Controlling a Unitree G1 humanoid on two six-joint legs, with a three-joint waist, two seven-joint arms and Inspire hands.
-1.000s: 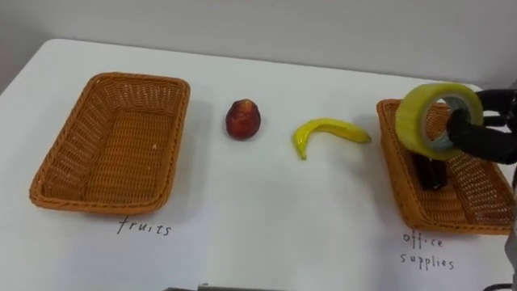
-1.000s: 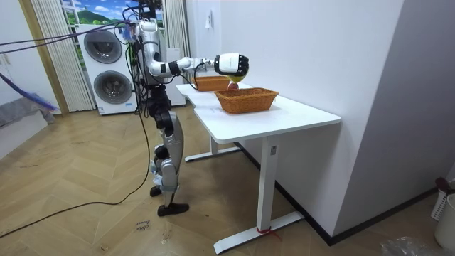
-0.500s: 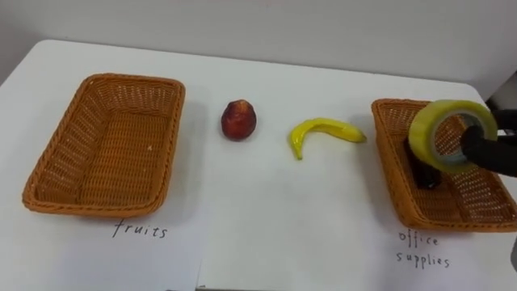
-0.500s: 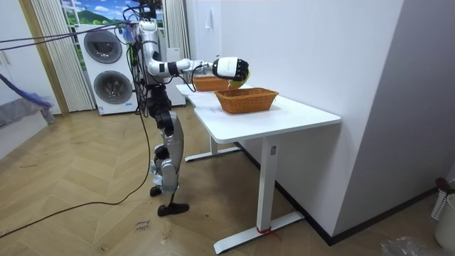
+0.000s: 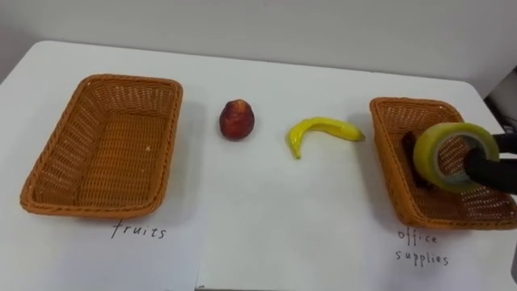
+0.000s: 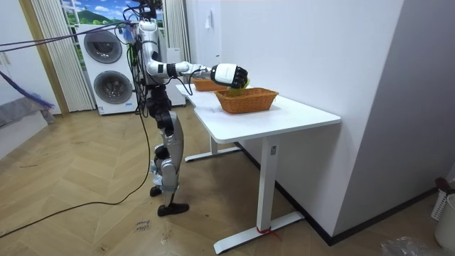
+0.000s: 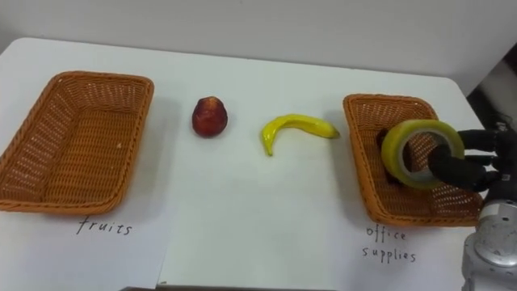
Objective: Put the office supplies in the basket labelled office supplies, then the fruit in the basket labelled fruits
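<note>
Tape roll (image 5: 455,156), yellow and wide, hangs tilted over the office-supplies basket (image 5: 386,162), its open core turned toward the head camera. The right robot hand (image 5: 494,166) comes in across this basket's right rim, and its dark fingers (image 7: 452,166) curl through the core and round the roll's band, clamped on it. Whether the roll's lower edge touches the basket's woven floor cannot be told. A dark object (image 5: 409,144) lies inside the basket, partly hidden behind the roll. The basket itself sits on the white counter (image 5: 275,218), close to its right end.

Just left of the basket lies a banana (image 5: 323,131), apart from its rim, curved with one tip pointing back toward it. Further left of the basket rests a red fruit (image 5: 237,120), well apart from the banana. Far to the basket's left stands the fruit basket (image 5: 48,162).

In the room view the robot stands upright at the counter's long edge, right arm stretched level so the robot hand (image 6: 240,75) is over the nearer basket (image 6: 247,99).
</note>
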